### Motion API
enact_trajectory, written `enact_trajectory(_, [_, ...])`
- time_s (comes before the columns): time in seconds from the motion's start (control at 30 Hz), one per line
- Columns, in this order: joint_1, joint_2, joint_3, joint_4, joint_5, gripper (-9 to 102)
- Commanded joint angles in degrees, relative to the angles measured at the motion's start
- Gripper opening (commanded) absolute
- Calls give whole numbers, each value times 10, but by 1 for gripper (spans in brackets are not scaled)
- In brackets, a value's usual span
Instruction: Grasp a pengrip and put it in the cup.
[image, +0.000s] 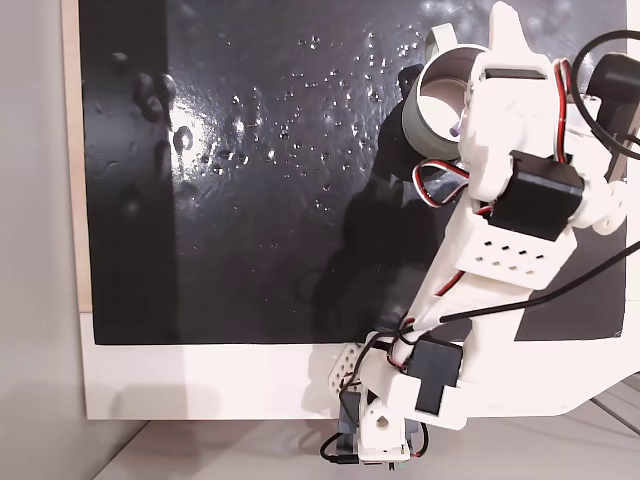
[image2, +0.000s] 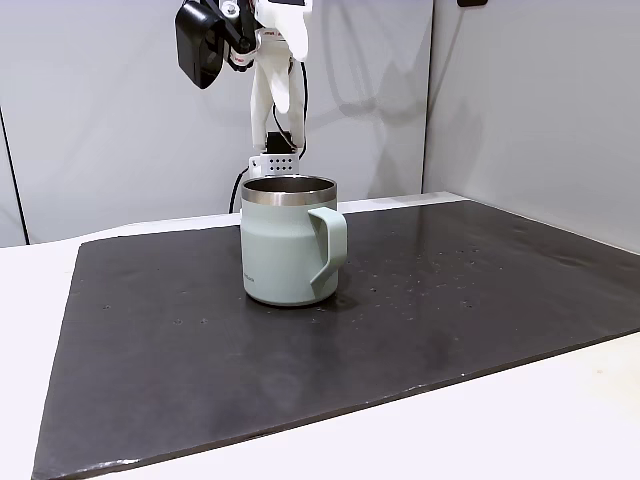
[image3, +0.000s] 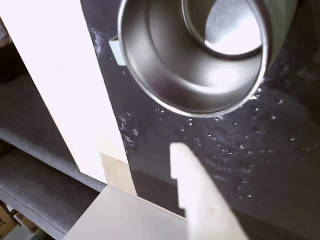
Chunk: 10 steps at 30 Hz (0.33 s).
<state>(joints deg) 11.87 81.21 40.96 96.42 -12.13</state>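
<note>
The pengrip (image: 455, 130) shows as a tiny purple spot in a fixed view from above, at the edge of the white gripper (image: 462, 120), within the open mouth of the cup (image: 432, 105). It looks pinched there, but the spot is too small to be sure, and the jaws stand wide open.

The cup (image2: 285, 245) stands upright on the dark mat (image2: 450, 300), its handle toward the camera in the side fixed view. The gripper (image2: 283, 85) hangs above and behind its rim. I judge it is held high so that a released piece can fall straight into the steel inside.

In the wrist view, the cup (image3: 165, 75) shows its shiny inside, and nothing purple lies in the visible part. One white finger (image3: 197, 195) enters from below, still outside the rim. But with the jaws open, the drop is probably already done.

The mat lies on a white counter (image2: 560, 420), dotted with small bright specks.
</note>
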Motion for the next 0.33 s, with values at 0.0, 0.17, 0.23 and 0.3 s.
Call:
enact_trajectory(0.0, [7, 40, -36, 4, 7, 36])
enact_trajectory(0.17, [9, 40, -33, 4, 6, 36])
enact_trajectory(0.23, [8, 40, -33, 4, 6, 36])
enact_trajectory(0.3, [8, 40, -33, 4, 6, 36])
